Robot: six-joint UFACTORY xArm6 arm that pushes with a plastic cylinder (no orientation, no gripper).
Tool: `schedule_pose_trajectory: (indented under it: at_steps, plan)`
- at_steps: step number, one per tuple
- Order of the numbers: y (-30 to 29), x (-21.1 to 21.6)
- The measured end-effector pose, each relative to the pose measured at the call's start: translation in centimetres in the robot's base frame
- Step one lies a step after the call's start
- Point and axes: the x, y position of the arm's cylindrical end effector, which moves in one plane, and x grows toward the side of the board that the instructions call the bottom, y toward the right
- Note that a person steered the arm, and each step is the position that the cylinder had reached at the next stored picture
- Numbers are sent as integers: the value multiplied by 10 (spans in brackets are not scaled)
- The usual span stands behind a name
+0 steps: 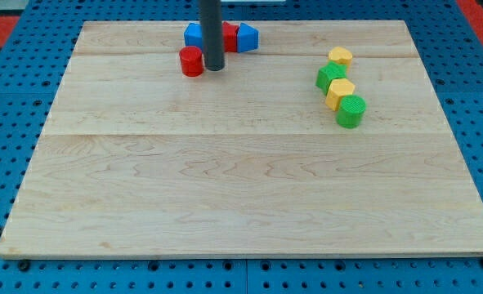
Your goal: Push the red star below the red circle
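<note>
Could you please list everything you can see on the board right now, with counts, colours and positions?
red circle: one, red, upper left, just left of my tip.
red star: one, red, top, partly hidden behind the rod, between the blue blocks.
blue blocks: two, blue, top, flanking the star.
yellow blocks: two, yellow, right cluster.
green blocks: two, green, right cluster, alternating with yellow.
wooden board: one, pale wood, on blue pegboard.
my tip: one, dark rod, right of the circle.
</note>
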Motion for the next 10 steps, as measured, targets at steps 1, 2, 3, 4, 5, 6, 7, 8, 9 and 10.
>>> schedule_pose_trajectory:
  at_steps: [1,2,3,4,5,6,7,8,9,10]
  plan:
    - [79,-25]
    - [130,-60]
    - [159,-109]
    - [134,-110]
    - [78,-109]
    - [27,-108]
    - [5,-103]
    - [12,-71]
    - [12,-48]
    - [12,-31]
